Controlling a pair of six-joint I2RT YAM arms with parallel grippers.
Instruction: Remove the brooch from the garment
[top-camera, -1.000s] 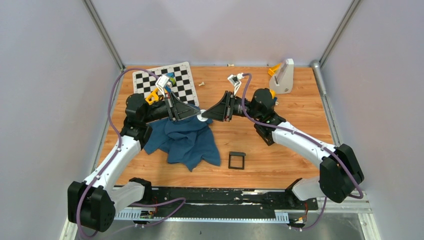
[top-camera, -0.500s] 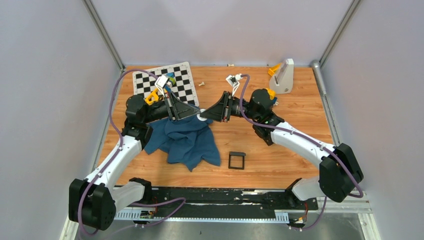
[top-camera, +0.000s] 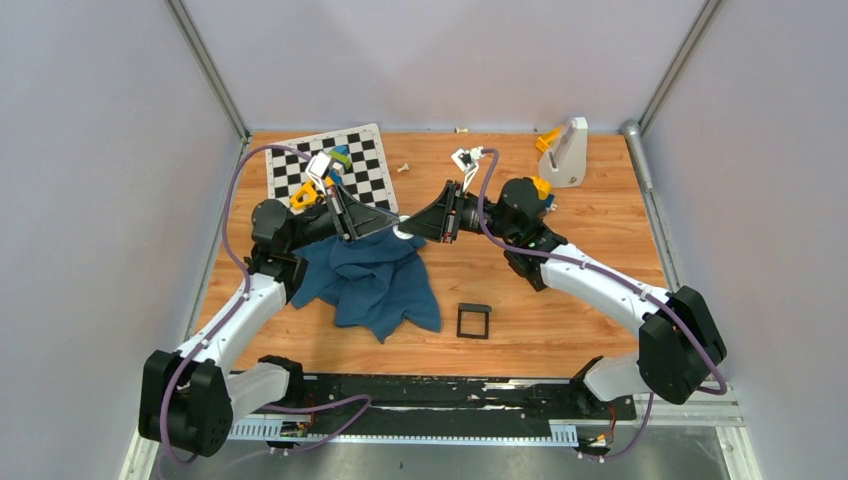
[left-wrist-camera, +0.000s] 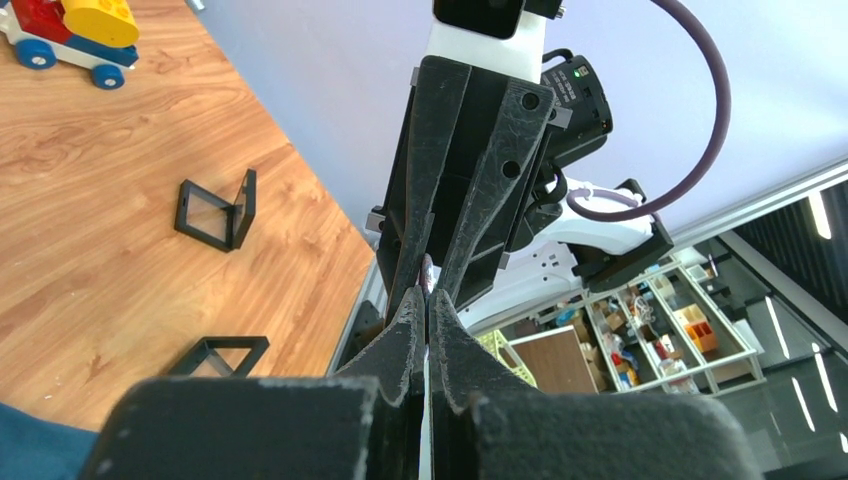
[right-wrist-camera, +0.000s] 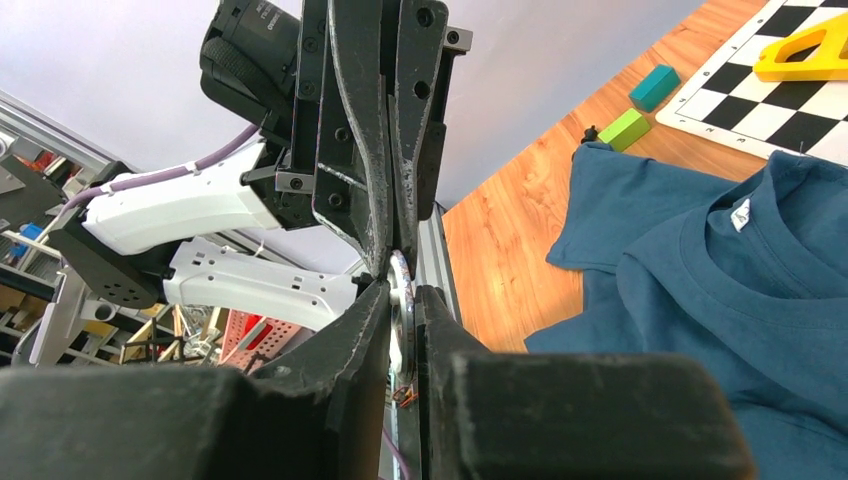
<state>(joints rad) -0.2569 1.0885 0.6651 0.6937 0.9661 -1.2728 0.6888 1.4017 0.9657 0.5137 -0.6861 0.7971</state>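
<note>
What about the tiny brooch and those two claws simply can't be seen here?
1. Face of the brooch: right wrist view shows only its edge, between fingers of the right gripper.
2. What the left gripper pinches: left wrist view, its own shut fingers hide it.
3. Far edge of the garment: top view, under the left arm.

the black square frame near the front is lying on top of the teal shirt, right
Not quite. The black square frame is near the front, but it lies on the bare wooden table, just right of the teal shirt and apart from it. The top external view shows this.
</note>
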